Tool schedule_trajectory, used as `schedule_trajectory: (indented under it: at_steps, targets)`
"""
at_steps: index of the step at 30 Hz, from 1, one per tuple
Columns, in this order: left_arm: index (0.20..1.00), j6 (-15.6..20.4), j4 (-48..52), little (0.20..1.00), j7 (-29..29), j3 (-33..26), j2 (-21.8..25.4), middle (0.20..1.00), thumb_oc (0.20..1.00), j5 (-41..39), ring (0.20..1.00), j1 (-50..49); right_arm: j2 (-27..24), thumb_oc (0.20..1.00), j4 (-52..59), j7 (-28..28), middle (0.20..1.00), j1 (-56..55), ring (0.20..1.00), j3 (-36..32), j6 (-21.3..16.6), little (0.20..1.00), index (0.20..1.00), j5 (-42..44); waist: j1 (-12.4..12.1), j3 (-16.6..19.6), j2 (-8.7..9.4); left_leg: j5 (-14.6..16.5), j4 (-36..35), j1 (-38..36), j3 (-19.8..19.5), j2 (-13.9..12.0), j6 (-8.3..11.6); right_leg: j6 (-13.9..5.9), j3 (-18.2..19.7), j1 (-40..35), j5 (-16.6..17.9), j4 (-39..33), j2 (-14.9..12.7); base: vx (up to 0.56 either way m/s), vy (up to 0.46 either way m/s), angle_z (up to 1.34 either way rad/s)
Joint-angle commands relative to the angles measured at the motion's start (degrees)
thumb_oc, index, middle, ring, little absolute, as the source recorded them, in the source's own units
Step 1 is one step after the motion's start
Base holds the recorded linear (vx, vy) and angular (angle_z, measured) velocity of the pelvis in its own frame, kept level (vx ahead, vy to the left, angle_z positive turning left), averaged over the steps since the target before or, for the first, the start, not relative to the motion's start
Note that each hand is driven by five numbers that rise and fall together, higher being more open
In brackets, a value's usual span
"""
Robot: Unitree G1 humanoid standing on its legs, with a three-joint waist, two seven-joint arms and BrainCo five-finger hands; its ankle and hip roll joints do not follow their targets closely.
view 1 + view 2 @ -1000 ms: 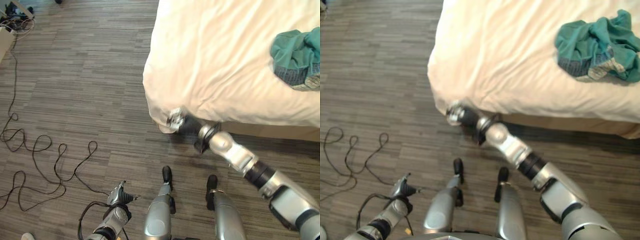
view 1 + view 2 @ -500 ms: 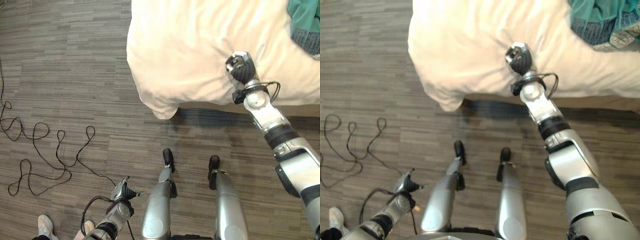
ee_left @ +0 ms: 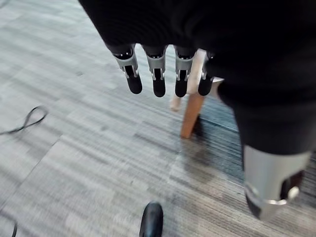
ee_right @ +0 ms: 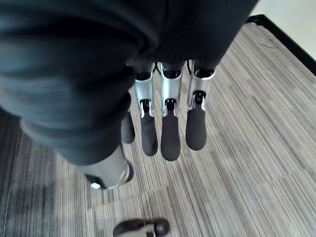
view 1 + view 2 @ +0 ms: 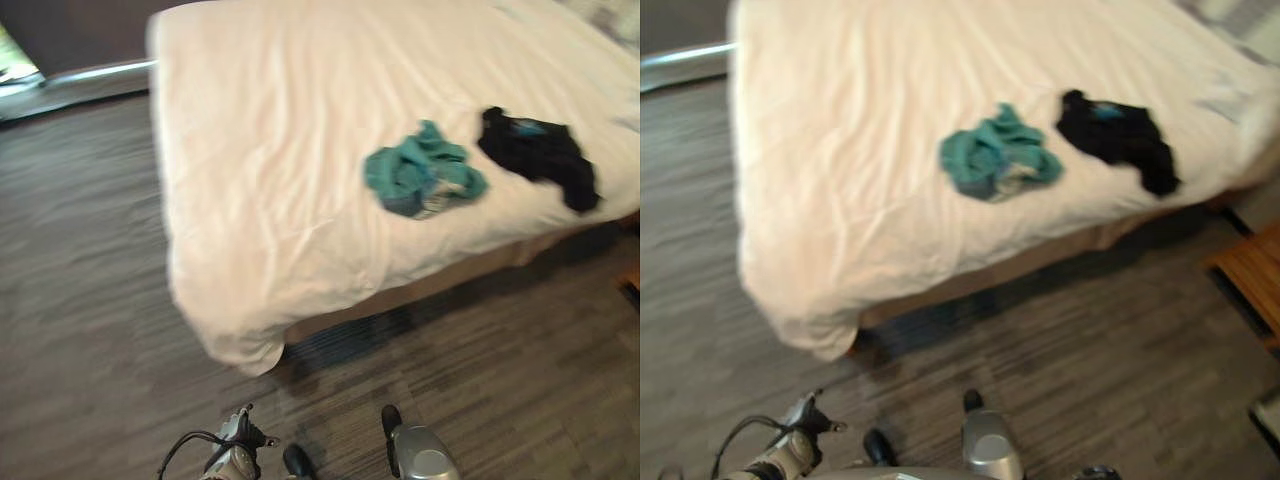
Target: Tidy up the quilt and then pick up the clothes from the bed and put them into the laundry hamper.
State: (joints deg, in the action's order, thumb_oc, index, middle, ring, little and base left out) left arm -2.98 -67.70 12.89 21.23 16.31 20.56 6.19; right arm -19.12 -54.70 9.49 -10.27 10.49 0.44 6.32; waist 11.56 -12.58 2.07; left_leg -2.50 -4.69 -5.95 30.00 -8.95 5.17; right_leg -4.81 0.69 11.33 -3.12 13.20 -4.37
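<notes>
Both hands hanging empty over the floor, the clothes lying on the quilt

The cream quilt (image 5: 300,150) is lying smooth over the bed, its near corner (image 5: 245,350) drooping toward the grey striped floor (image 5: 80,300) at about 7 o'clock of the bed; a teal garment (image 5: 420,178) is sitting crumpled near the middle of the quilt, and a black garment (image 5: 540,152) is lying just beside it at 3 o'clock, the two apart; the left hand (image 3: 158,74) is hanging over the floor with fingers straight and relaxed, holding nothing, a wooden bed leg (image 3: 193,106) showing past its fingertips; the right hand (image 4: 168,123) is likewise hanging over the floor, fingers extended and empty; a wooden piece of furniture (image 5: 1255,275) is standing at 3 o'clock of the right eye view.
</notes>
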Motion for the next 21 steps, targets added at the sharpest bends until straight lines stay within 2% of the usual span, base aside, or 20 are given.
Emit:
schedule_trajectory:
  at_steps: [1,2,3,4,5,6,7,8,9,10,11,12,13,14,15,16,17,18,20,21]
  targets:
    - [1.000,0.75,0.80,1.000,-0.63,0.11,2.19,1.000,1.000,0.51,1.000,0.43,0.10,1.000,-0.58,-0.73,1.000,10.53,1.000,-0.02,-1.10,1.000,1.000,-4.73,-2.06,-2.58,-1.94,6.69,1.82,-4.12,0.22,-1.69,1.43,-3.28,-19.18,-0.36,-3.57,3.04,-7.14,0.14,-0.267,-2.39]
    - [1.000,0.66,0.72,1.000,-0.86,-0.03,2.32,1.000,1.000,0.29,1.000,0.33,0.45,1.000,-2.00,-0.44,1.000,10.74,1.000,-0.21,-1.05,1.000,1.000,-4.69,-1.87,-1.68,-2.05,6.03,2.39,-4.32,2.25,-2.62,1.93,-2.00,-23.69,-0.25,-4.13,3.70,-7.82,0.09,-0.263,-1.71]
    - [1.000,0.86,0.58,1.000,-1.10,0.20,2.30,1.000,1.000,0.81,1.000,0.09,0.60,1.000,-3.19,0.04,1.000,10.29,1.000,-0.12,-1.34,1.000,1.000,-4.89,-1.55,-0.87,-1.89,6.08,3.54,-4.25,2.99,-3.11,1.90,-1.72,-24.20,-0.99,-4.80,2.05,-7.26,0.18,-0.382,-1.72]
    - [1.000,0.96,0.38,1.000,-1.14,0.41,2.55,1.000,1.000,1.27,1.000,-0.45,1.04,1.000,-4.89,-0.47,1.000,9.71,1.000,0.08,-1.52,1.000,1.000,-4.39,-0.68,0.19,-2.01,4.55,6.00,-4.36,4.02,-5.03,2.88,-0.40,-22.01,-2.35,-5.59,-0.65,-4.45,0.23,-0.340,-0.91]
    - [1.000,1.13,-0.02,1.000,-1.52,-0.29,2.27,1.000,1.000,1.12,1.000,-0.87,1.09,1.000,-6.43,-0.44,1.000,9.23,1.000,-0.28,-1.11,1.000,1.000,-4.56,-0.46,0.76,-1.97,1.83,9.45,-4.03,4.45,-6.72,3.66,-0.20,-20.51,-3.55,-6.40,-3.16,-2.65,0.19,-0.281,-0.63]
    - [1.000,1.16,-0.04,1.000,-1.52,-0.31,2.26,1.000,1.000,1.14,1.000,-0.94,1.09,1.000,-6.50,-0.43,1.000,9.22,1.000,-0.24,-1.16,1.000,1.000,-4.57,-0.73,0.78,-2.10,1.76,9.84,-4.06,4.68,-7.21,4.10,0.07,-20.31,-3.76,-6.29,-3.65,-2.11,0.30,-0.351,-0.90]
    - [1.000,0.91,0.28,1.000,-1.24,-0.81,2.00,1.000,1.000,0.56,1.000,-1.81,1.01,1.000,-9.81,0.30,1.000,9.67,1.000,0.11,-0.36,1.000,1.000,-5.21,-1.80,0.09,-1.47,-3.99,22.22,-2.48,2.48,-11.32,5.46,2.19,-16.61,-6.94,-6.57,-6.98,1.58,0.29,-0.351,-1.28]
    - [1.000,1.16,0.54,1.000,-0.99,-0.94,2.03,1.000,1.000,-0.04,1.000,-2.11,0.89,1.000,-10.86,0.43,1.000,9.75,1.000,0.22,-0.04,1.000,1.000,-5.30,-2.77,-0.13,-0.85,-5.04,26.53,-1.08,-1.23,-11.33,4.34,2.82,-14.36,-8.08,-6.57,-8.10,2.65,0.39,-0.391,-2.03]
    - [1.000,1.71,1.16,1.000,-0.55,-1.07,1.90,1.000,1.000,-1.44,1.000,-2.55,0.61,1.000,-11.71,0.57,1.000,10.14,1.000,0.59,0.36,1.000,1.000,-5.58,-4.41,-0.41,0.08,-1.31,30.84,2.99,-7.68,-8.59,1.96,3.26,-11.36,-9.66,-6.27,-9.53,3.11,0.21,-0.164,-2.09]
    - [1.000,1.99,1.62,1.000,0.08,-1.29,1.51,1.000,1.000,-2.71,1.000,-2.63,0.47,1.000,-12.67,0.82,1.000,11.08,1.000,1.19,0.60,1.000,1.000,-6.09,-6.09,-0.85,1.33,2.49,33.17,8.61,-13.89,-2.58,-1.45,3.36,-7.54,-10.04,-4.70,-10.50,2.75,0.13,-0.073,-1.70]
    - [1.000,1.99,1.62,1.000,0.08,-1.29,1.51,1.000,1.000,-2.71,1.000,-2.63,0.47,1.000,-12.68,0.82,1.000,11.08,1.000,1.19,0.60,1.000,1.000,-6.09,-6.08,-0.83,1.32,2.49,33.18,8.64,-13.90,-2.58,-1.45,3.36,-7.54,-10.02,-4.70,-10.49,2.75,0.22,0.028,-2.04]
    - [1.000,2.34,1.26,1.000,1.06,-1.58,0.28,1.000,1.000,-3.53,1.000,-2.45,0.46,1.000,-13.80,1.51,1.000,12.38,1.000,2.05,1.07,1.000,1.000,-7.09,-8.55,-1.45,2.03,6.90,31.55,12.81,-21.52,3.93,-2.45,2.25,-0.55,-11.79,-4.38,-12.11,3.04,0.28,0.070,-1.91]
    - [1.000,2.32,1.24,1.000,1.26,-1.32,-0.15,1.000,1.000,-3.86,1.000,-2.11,0.42,1.000,-13.58,1.68,1.000,12.89,1.000,2.36,1.04,1.000,1.000,-7.11,-8.91,-1.74,1.99,7.66,28.62,13.46,-23.20,4.21,-2.71,1.84,1.63,-12.56,-4.38,-12.69,2.80,0.38,0.104,-2.64]
    - [1.000,2.44,1.22,1.000,1.46,-0.99,-0.54,1.000,1.000,-3.95,1.000,-1.63,0.27,1.000,-13.53,1.86,1.000,13.38,1.000,2.63,0.78,1.000,1.000,-7.06,-9.21,-1.69,1.68,8.71,22.81,13.57,-25.05,5.52,-3.03,1.24,3.40,-13.26,-4.48,-13.66,2.80,0.30,0.113,-1.64]
    - [1.000,2.54,1.35,1.000,1.58,-0.58,-0.78,1.000,1.000,-4.02,1.000,-1.30,0.21,1.000,-13.63,2.13,1.000,13.57,1.000,2.97,0.72,1.000,1.000,-7.11,-9.73,-1.67,0.99,7.75,18.06,13.53,-27.70,7.46,-2.90,1.16,4.98,-14.06,-4.52,-13.94,3.50,0.22,0.081,-1.31]
    - [1.000,2.54,1.34,1.000,1.59,-0.58,-0.78,1.000,1.000,-4.02,1.000,-1.28,0.21,1.000,-13.63,2.13,1.000,13.58,1.000,2.96,0.72,1.000,1.000,-7.11,-9.76,-1.62,1.06,7.45,17.69,13.45,-27.64,7.51,-2.89,1.17,5.03,-13.96,-4.43,-13.97,3.45,0.33,0.110,-0.86]
    - [1.000,2.72,1.97,1.000,1.40,-0.24,-1.18,1.000,1.000,-4.17,1.000,-0.48,-0.02,1.000,-13.02,2.46,1.000,13.89,1.000,3.30,0.37,1.000,1.000,-7.05,-10.47,-1.21,-0.56,3.03,7.82,13.60,-31.28,9.20,-2.56,1.24,8.09,-15.09,-4.96,-13.76,5.50,0.34,0.100,-1.00]
    - [1.000,2.50,1.93,1.000,1.36,-0.05,-1.34,1.000,1.000,-4.11,1.000,-0.06,-0.13,1.000,-12.79,2.58,1.000,14.12,1.000,3.21,0.32,1.000,1.000,-7.08,-10.31,-1.05,-0.99,2.44,6.89,13.51,-30.87,9.04,-2.69,1.08,9.05,-15.67,-5.77,-13.19,5.86,0.44,0.142,-1.21]
    - [1.000,2.33,1.82,1.000,0.89,-0.44,-1.52,1.000,1.000,-4.41,1.000,-0.16,0.27,1.000,-12.61,2.28,1.000,13.65,1.000,2.55,0.24,1.000,1.000,-6.42,-10.07,-0.14,-0.92,3.21,6.37,12.19,-28.64,8.58,-3.44,0.79,10.59,-16.51,-7.41,-10.84,6.14,0.43,0.137,-1.15]
    - [1.000,1.98,1.64,1.000,0.54,-0.77,-1.28,1.000,1.000,-4.69,1.000,-0.52,0.95,1.000,-13.39,2.10,1.000,12.81,1.000,2.11,0.45,1.000,1.000,-6.52,-10.26,0.23,-0.63,4.52,5.22,9.28,-27.21,9.03,-4.58,-0.42,8.66,-15.49,-7.65,-3.66,6.07,0.38,0.107,-0.98]
